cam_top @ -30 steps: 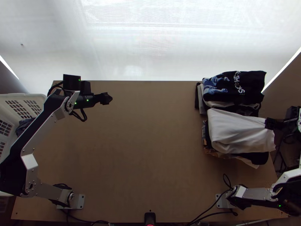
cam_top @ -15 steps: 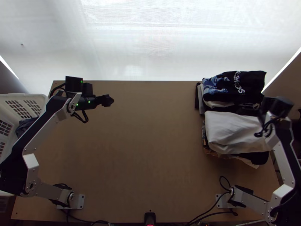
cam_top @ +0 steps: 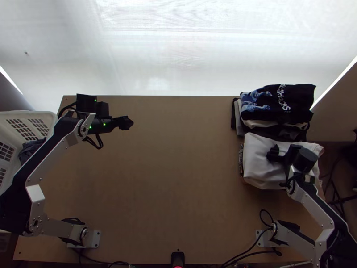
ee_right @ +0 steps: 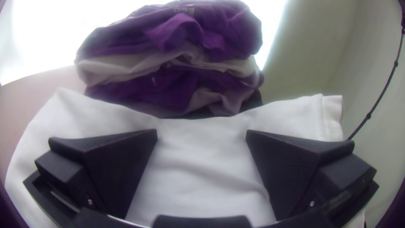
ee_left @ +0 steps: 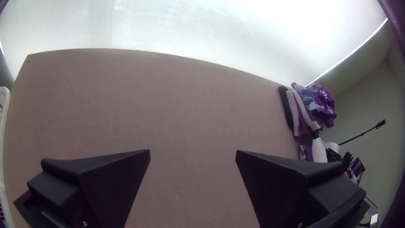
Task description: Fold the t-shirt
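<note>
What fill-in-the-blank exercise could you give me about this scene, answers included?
The wide-fingered black left claw and right claw are both ____, not shut.
The right claw is above a folded cloth coloured ____.
A slotted white plastic basket stands at the light wooden table's ____ (left or right) side.
Missing words: open; white; left.

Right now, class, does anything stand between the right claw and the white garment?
Nothing visible does. The right claw is open over the white garment; the dark printed garment lies on the neighbouring pile, out of the way.
</note>
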### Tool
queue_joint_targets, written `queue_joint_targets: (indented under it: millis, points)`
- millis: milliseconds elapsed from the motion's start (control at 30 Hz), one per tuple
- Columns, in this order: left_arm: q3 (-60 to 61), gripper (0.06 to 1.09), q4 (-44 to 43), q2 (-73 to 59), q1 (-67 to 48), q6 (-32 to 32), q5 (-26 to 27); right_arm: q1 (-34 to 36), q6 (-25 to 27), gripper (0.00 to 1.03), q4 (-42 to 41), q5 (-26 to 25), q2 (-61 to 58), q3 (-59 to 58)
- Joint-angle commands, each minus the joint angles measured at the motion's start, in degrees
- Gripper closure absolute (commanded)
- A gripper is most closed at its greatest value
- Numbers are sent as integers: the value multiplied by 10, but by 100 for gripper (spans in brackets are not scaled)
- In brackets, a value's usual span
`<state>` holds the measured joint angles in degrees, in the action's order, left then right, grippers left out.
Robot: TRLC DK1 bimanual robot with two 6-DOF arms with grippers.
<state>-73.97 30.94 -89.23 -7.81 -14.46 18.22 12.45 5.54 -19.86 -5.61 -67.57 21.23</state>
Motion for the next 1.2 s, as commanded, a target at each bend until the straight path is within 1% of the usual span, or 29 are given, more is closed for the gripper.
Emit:
queue_joint_targets:
  millis: [0, 33, 100, 200, 267, 333, 400, 433, 467, 500, 533, 600, 700, 733, 800, 867, 967, 1033, 1100, 1167]
  points:
    - [-13, 10, 0, 4, -7, -1, 1, -1, -4, 5, -18, 0, 78, -70]
    - [-17, 10, 0, 5, -8, -2, 1, -1, -4, 5, -4, 1, 120, -61]
    - [-21, 10, 1, 7, -10, -2, 1, -13, -17, 5, 63, 1, 202, -18]
    - [-16, 10, 4, 8, -11, -4, 1, -56, -31, 5, 135, 0, 256, 60]
    - [-5, 10, 3, 15, -12, -8, 0, -88, -32, 5, 143, -1, 268, 86]
    - [14, 10, -10, 32, -20, -14, -17, -134, -32, 5, 147, -2, 273, 91]
    - [45, 10, -46, 65, -39, -14, -47, -189, -30, 4, 148, -2, 284, 97]
    - [61, 10, -64, 85, -44, -13, -51, -222, -24, 4, 150, -2, 300, 101]
    - [76, 10, -83, 106, -48, -13, -59, -245, -7, 4, 136, -4, 320, 106]
    - [92, 10, -103, 127, -48, -14, -70, -249, 0, 4, 107, -3, 331, 108]
    - [110, 10, -119, 151, -48, -12, -74, -253, -5, 4, 97, -3, 343, 115]
    - [150, 10, -162, 206, -48, -6, -111, -273, 14, 4, 101, -5, 351, 139]
    - [210, 10, -208, 291, -29, 4, -150, -283, 18, 4, 129, -9, 373, 156]
    - [228, 10, -219, 319, -18, 4, -153, -295, 18, 4, 134, -10, 401, 152]
    - [266, 10, -231, 369, 10, 2, -160, -314, 3, 4, 119, -12, 464, 124]
    - [299, 10, -229, 423, 43, -6, -160, -320, 10, 4, 122, -17, 487, 108]
    - [350, 10, -211, 519, 81, -4, -164, -320, 3, 4, 137, -27, 532, 83]
    - [385, 10, -197, 594, 104, 8, -169, -320, -3, 4, 141, -30, 584, 56]
    - [427, 10, -185, 679, 129, 34, -169, -320, -5, 4, 160, -33, 640, 29]
    - [459, 10, -162, 755, 164, 40, -169, -320, -13, 4, 179, -35, 678, 12]
